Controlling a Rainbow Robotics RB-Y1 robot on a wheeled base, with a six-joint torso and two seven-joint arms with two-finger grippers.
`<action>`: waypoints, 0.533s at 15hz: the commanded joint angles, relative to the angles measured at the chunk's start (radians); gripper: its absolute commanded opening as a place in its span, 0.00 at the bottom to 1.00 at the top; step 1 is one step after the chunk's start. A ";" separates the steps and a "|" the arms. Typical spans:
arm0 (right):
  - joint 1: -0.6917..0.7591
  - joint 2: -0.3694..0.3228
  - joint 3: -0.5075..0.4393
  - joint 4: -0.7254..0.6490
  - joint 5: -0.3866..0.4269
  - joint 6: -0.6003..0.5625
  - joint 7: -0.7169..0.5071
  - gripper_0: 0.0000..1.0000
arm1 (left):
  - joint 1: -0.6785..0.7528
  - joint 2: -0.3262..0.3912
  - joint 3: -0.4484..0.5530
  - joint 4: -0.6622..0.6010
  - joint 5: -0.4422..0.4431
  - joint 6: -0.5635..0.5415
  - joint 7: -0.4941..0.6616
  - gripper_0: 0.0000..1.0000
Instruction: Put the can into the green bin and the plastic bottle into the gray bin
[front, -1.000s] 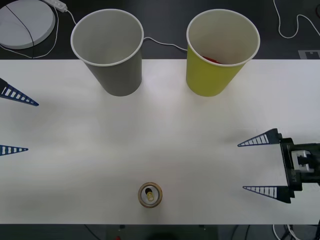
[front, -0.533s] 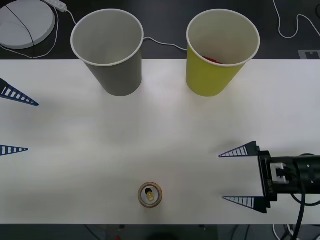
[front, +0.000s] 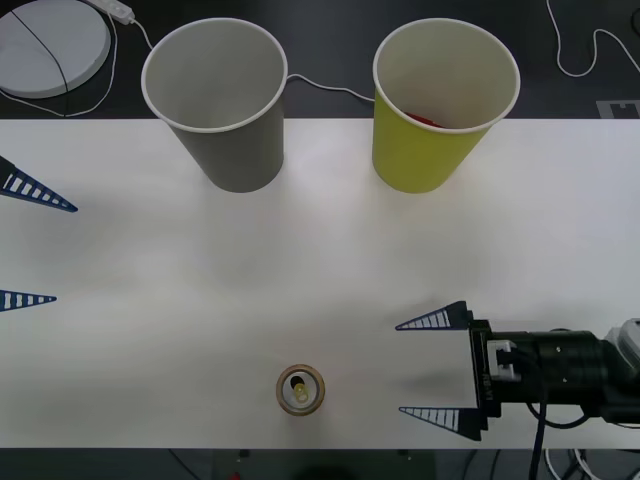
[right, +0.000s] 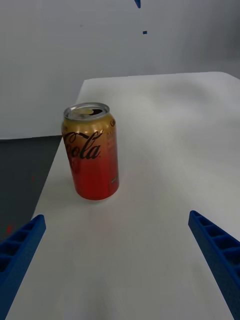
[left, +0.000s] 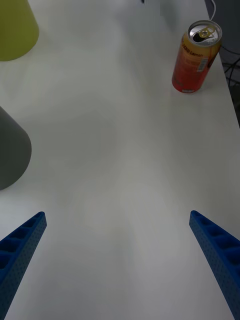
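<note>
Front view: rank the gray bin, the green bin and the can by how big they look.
1. The gray bin and the green bin: they look alike in size, so I won't rank one above the other.
2. The can: clearly smallest, standing upright near the table's front edge.

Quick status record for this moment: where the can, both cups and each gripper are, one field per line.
can: small gold-orange and red drink can, upright near the front edge of the white table, lid open, untouched
green bin: large yellow-green paper cup, upright at the far edge, something red inside
gray bin: large gray paper cup, upright, to the green cup's left
right gripper: open, low over the table, pointed toward the can, gap between them
left gripper: open, at the table's left edge, far from the can
</note>
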 joint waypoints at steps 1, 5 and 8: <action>-0.019 0.036 0.049 0.038 -0.007 0.039 0.016 1.00 | 0.000 0.000 0.000 0.000 0.000 0.000 0.000 1.00; -0.032 0.077 0.118 0.064 -0.008 0.115 0.042 1.00 | 0.000 0.000 0.000 0.000 0.000 0.000 0.000 1.00; -0.037 0.100 0.164 0.064 -0.007 0.169 0.054 1.00 | 0.000 0.000 0.000 0.000 0.000 0.000 0.000 1.00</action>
